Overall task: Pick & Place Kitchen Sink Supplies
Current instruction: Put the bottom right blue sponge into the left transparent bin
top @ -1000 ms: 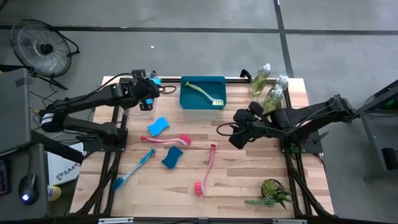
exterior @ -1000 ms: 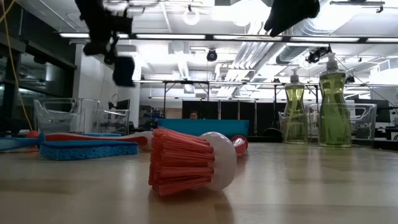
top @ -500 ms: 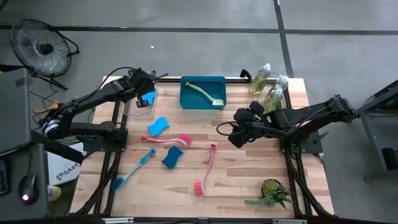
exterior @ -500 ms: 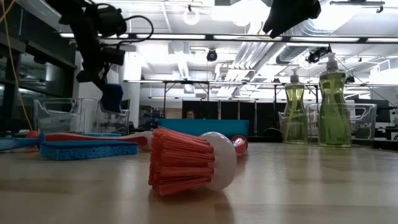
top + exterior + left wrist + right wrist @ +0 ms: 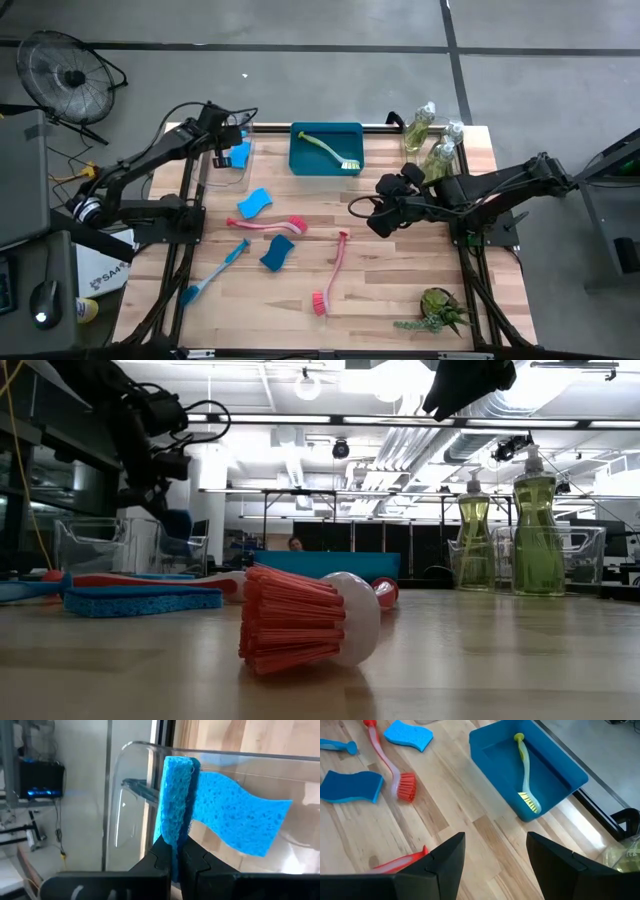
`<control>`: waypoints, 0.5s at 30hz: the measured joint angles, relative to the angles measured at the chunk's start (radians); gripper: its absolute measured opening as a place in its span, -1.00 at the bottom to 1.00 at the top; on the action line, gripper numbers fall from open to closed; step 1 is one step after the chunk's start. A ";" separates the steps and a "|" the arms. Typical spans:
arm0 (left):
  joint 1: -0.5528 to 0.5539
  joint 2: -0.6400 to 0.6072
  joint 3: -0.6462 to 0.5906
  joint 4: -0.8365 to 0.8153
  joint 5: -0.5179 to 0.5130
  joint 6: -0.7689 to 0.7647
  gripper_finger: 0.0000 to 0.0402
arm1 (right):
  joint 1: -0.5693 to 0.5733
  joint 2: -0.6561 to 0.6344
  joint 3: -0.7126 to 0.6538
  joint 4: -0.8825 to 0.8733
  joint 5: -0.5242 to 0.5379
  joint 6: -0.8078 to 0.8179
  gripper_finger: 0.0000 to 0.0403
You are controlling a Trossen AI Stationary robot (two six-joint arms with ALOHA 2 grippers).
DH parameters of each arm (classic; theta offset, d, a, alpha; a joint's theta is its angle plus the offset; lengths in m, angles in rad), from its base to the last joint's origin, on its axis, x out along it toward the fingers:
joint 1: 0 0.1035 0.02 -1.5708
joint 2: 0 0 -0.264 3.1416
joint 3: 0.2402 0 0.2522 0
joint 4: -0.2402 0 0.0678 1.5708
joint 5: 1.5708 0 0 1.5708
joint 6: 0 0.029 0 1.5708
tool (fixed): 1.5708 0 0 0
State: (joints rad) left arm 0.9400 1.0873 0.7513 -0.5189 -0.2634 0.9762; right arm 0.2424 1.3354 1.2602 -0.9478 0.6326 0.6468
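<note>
Blue foam marks the working end of this scene: from the high view, the left gripper (image 5: 232,152) hangs over a clear bin (image 5: 236,172) at the table's far left edge, pinched tight on a small blue sponge (image 5: 240,155), while the right gripper (image 5: 385,212) waits mid-table with nothing in it. Two more sponges (image 5: 254,203) lie loose on the wooden table (image 5: 400,290) among a blue brush (image 5: 215,270) and two pink-red brushes (image 5: 330,275), a yellow-green brush (image 5: 328,150) rests inside the blue tray (image 5: 300,160), and soap bottles (image 5: 428,140) stand at the far right. In the low view, the sponge (image 5: 178,525) dangles above the clear bin (image 5: 90,545), apart from its floor as far as can be told. In the left wrist view, the closed fingers (image 5: 162,857) clamp the sponge (image 5: 225,820) by one edge and the foam bulges around the pinch, with the clear bin's wall (image 5: 135,785) just behind. It looks light, soft and springy, so an edge grip squeezed well down should hold it, and it should drop harmlessly once let go. In the right wrist view, that arm's fingers (image 5: 447,857) stand parted and empty over the table, facing the blue tray (image 5: 570,775) and its brush (image 5: 525,775).
</note>
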 joint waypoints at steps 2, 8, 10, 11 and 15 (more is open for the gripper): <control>0.012 0.016 0.000 0.012 0.002 0.023 -1.00 | 0.000 0.000 0.000 0.000 0.000 0.000 0.03; 0.042 0.079 -0.001 0.016 0.022 0.033 -0.90 | 0.000 0.000 0.000 0.002 -0.001 0.000 0.03; 0.042 0.095 -0.002 0.016 0.023 0.035 -0.82 | 0.000 0.000 0.000 0.002 -0.004 0.002 0.03; 0.042 0.098 -0.002 0.016 0.023 0.041 -0.77 | 0.000 0.000 0.000 0.002 -0.007 0.004 0.03; 0.042 0.100 -0.002 0.037 0.023 0.052 -0.58 | 0.000 0.000 0.000 0.002 -0.023 0.004 0.03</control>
State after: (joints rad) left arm 0.9821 1.1877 0.7498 -0.4820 -0.2405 1.0279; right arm 0.2424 1.3354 1.2606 -0.9459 0.6099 0.6509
